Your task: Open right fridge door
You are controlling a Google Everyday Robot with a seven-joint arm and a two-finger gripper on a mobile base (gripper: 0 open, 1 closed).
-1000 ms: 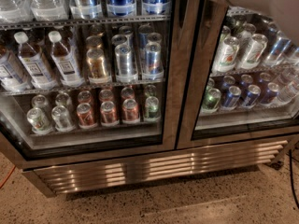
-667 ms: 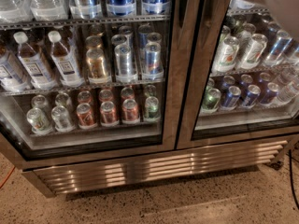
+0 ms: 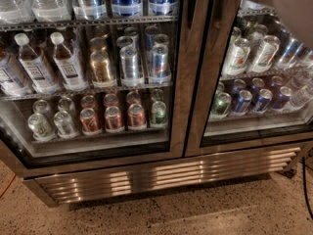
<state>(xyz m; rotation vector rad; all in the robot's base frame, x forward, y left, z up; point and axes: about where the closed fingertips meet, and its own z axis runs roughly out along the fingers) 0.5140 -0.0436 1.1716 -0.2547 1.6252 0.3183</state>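
A pale, blurred stretch of the robot's arm (image 3: 288, 9) juts in at the top right corner. The claw itself does not show, so whether it is released or clenched cannot be told. The arm hangs in front of the upper part of the right fridge door (image 3: 204, 106), which stands shut, its brushed brownish steel frame flush beside its twin. Behind its glass, tilted silver cans (image 3: 247, 53) fill one shelf. Blue cans (image 3: 252, 99) and a green can (image 3: 221, 103) lie on the shelf below. The left door (image 3: 177, 82), also shut, shows white-capped bottles (image 3: 29, 65) on its middle shelf and red-orange cans (image 3: 113, 117) beneath them. A slatted steel grille (image 3: 171, 173) runs under both doors, above a speckled floor (image 3: 195, 214). A black cable (image 3: 307, 190) trails at the far right, an orange one (image 3: 6, 185) at the far left.
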